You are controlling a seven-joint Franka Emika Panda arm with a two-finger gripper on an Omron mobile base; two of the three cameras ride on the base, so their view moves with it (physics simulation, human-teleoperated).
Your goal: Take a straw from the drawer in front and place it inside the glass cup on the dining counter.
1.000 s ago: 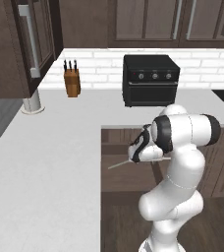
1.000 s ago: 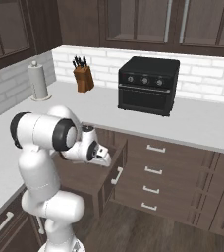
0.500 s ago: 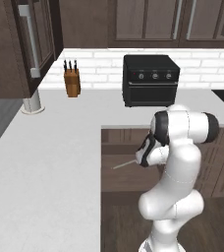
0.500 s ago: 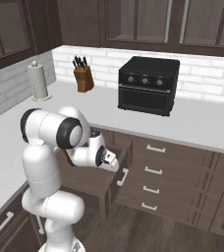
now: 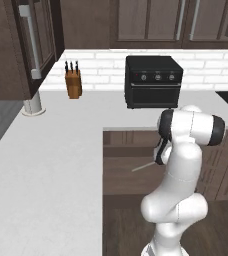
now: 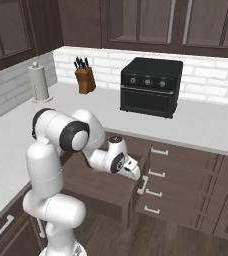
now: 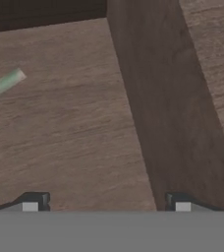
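Note:
The dark wood drawer (image 6: pixel 93 179) stands pulled open under the white worktop. On its floor lies the straw (image 5: pixel 143 166), thin and pale. In the hand view, one end of the straw (image 7: pixel 5 82) shows at the upper left, well away from the fingers. My gripper (image 6: pixel 134 173) is down inside the drawer near its right front corner, beside the inner side wall (image 7: pixel 168 98). My gripper (image 7: pixel 106 204) is open, its tips wide apart with nothing between them. The glass cup and the dining counter are out of view.
A black toaster oven (image 6: pixel 148 86), a knife block (image 5: pixel 73 82) and a paper towel roll (image 6: pixel 38 82) stand at the back of the white worktop (image 5: pixel 46 165). Closed drawers with silver handles (image 6: pixel 161 174) sit right of the open one.
The hand has swung right and down into the drawer, slipping behind the forearm in the left base view. The straw has moved right with the drawer as it slid further open.

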